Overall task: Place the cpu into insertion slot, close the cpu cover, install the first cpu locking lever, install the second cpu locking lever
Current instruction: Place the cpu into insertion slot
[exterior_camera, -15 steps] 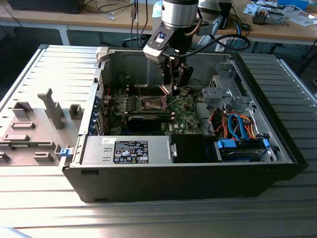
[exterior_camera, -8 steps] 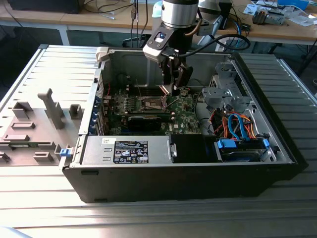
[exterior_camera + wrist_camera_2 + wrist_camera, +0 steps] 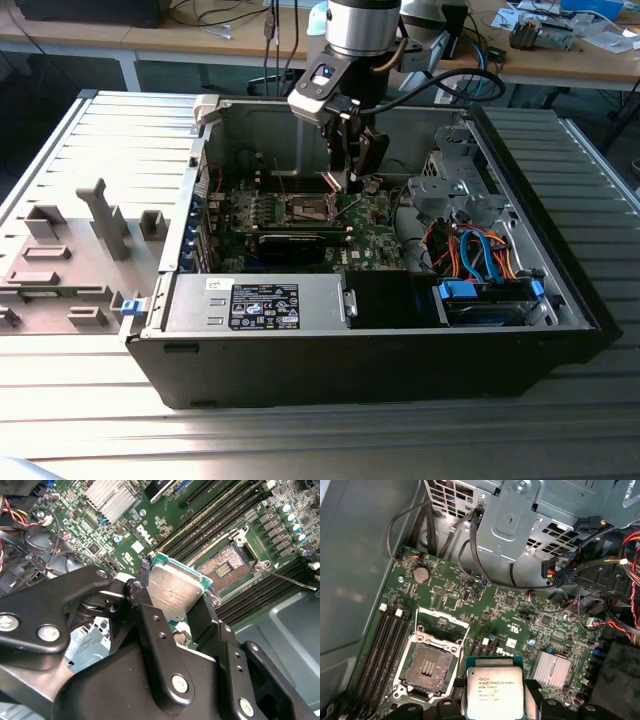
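Above the green board (image 3: 485, 600), the end effector (image 3: 171, 602) is clamped on the edges of the cpu (image 3: 494, 690), which hangs just beside the open insertion slot (image 3: 427, 667), so it is best kept flat, lined up square and set down softly.

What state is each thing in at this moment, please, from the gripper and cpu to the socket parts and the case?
gripper, shut on the cpu.
cpu, held in the air, not seated.
insertion slot, empty, contacts exposed.
cpu cover, swung open.
locking lever, released.
computer case, open, interior exposed.
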Controlling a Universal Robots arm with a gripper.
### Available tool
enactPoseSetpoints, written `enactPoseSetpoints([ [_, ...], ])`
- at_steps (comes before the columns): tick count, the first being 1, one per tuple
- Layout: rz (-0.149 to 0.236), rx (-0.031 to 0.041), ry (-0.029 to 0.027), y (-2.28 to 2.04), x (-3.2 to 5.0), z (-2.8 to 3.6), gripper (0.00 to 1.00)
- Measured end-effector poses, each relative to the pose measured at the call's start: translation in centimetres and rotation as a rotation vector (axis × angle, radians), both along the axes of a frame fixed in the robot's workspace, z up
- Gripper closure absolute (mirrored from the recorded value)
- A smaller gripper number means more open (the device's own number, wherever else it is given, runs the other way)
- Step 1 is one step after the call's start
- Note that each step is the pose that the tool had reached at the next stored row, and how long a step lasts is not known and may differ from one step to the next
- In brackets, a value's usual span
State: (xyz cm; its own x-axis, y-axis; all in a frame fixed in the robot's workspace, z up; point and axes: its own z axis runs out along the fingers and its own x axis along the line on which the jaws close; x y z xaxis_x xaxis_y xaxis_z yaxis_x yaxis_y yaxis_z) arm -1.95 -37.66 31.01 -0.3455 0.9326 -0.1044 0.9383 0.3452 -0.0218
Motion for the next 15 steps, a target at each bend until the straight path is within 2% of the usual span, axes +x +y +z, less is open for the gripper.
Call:
enactPoseSetpoints([
  [15, -0.023, -0.0064, 0.0, 0.0, 0.0, -0.01, 0.46],
])
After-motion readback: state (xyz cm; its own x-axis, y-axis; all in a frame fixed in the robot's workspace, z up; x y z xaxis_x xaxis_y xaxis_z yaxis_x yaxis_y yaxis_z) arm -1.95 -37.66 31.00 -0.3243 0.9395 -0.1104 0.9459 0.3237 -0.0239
